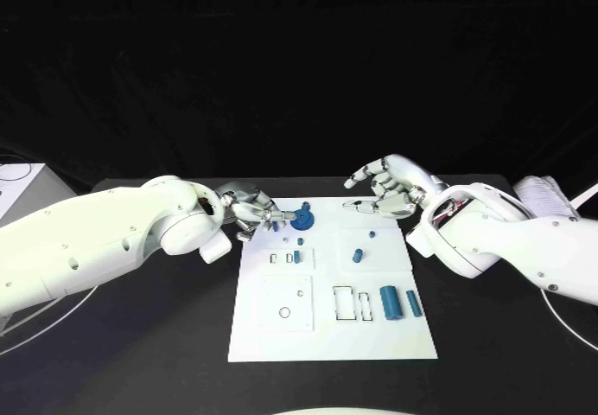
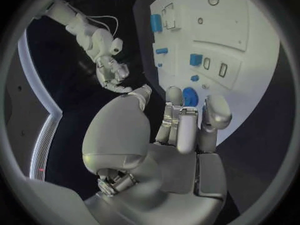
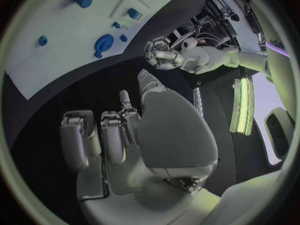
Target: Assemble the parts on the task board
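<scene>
Your task board [image 1: 327, 341] lies mid-table, long axis running away from you. Two blue cylinders [image 1: 390, 303] near its right edge point the same way. Round blue part [image 1: 303, 220] sits at far-left corner. L hand [image 1: 253, 213] just beside it, fingertips [image 2: 217, 116] close, fingers apart, holding nothing. R hand [image 1: 389, 190] hovers off the far-right corner, fingers loosely curled, empty.

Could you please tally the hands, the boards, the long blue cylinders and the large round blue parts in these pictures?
Hands: 2 (left hand, right hand)
Task board: 1
Long blue cylinders: 2
Round blue part: 1
Total: 6
</scene>
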